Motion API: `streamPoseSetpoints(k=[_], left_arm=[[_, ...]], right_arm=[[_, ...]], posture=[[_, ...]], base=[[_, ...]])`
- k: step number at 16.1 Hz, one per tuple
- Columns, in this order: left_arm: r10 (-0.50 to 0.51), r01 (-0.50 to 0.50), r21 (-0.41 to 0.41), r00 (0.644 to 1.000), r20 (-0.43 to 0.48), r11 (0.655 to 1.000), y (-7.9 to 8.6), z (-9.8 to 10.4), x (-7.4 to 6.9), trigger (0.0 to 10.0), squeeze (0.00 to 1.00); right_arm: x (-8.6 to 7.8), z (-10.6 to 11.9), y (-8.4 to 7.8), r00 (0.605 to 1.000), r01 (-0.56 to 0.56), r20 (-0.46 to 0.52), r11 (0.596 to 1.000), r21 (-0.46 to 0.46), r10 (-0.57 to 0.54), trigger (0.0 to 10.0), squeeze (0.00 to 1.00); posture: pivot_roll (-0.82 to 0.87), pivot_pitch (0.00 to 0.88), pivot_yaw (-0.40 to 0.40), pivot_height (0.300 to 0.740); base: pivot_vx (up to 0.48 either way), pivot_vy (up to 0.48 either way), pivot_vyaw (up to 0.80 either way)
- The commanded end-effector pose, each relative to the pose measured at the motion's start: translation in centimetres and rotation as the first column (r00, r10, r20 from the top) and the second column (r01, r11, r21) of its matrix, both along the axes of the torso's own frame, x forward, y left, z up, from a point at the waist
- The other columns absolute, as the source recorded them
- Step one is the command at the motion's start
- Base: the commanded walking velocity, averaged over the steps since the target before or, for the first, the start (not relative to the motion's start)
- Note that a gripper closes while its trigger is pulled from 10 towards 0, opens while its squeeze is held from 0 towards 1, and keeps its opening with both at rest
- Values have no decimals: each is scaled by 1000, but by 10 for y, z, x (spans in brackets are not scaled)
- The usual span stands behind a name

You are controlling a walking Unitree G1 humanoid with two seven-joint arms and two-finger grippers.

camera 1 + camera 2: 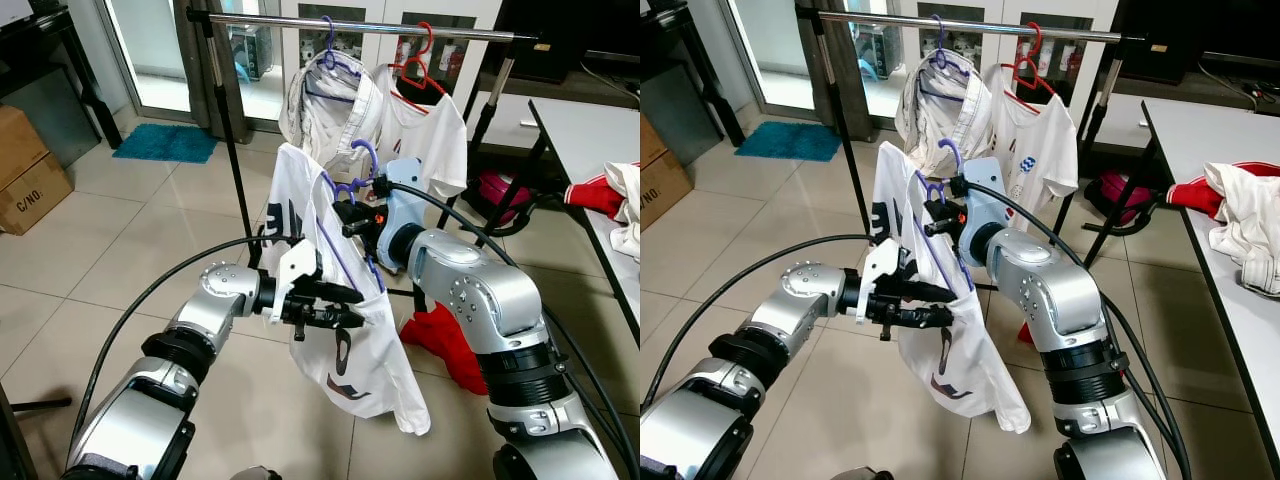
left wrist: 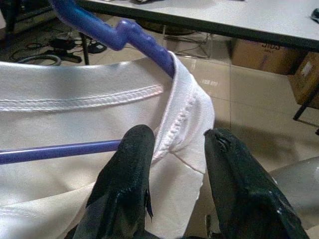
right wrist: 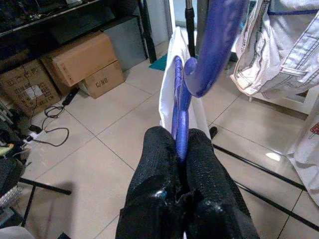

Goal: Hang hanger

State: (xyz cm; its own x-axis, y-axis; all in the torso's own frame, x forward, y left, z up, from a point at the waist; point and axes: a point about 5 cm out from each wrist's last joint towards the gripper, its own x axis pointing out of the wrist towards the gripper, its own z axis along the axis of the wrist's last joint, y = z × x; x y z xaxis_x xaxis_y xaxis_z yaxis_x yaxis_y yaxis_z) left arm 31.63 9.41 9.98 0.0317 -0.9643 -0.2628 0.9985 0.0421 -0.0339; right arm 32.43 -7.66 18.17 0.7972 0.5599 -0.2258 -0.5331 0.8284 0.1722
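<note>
So the right claw (image 3: 182, 149) has its two black fingers pinched tight on the neck of the purple plastic hanger (image 1: 362, 165), holding it up in the air below the silver clothes rail (image 1: 360, 25), hook not on the rail yet. A white t-shirt with dark print (image 1: 345, 330) droops from that hanger. The left claw (image 2: 174, 164) is spread apart, its fingers straddling the shirt's stitched collar edge, right by the hanger's bar. Already on the rail: a white button shirt on a purple hanger (image 1: 325, 100) and a white tee on a red hanger (image 1: 425, 125). White desk (image 1: 590, 135) sits off to the right.
</note>
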Motion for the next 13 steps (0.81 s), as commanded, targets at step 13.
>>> streamPoseSetpoints(k=[13], left_arm=[[16,-16,-11,999,29,1000,-6,4,7,0,0]], right_arm=[[2,17,3,999,-22,50,1000,21,21,10000,0]], posture=[[-199,0,61,740]], base=[[0,0,0]])
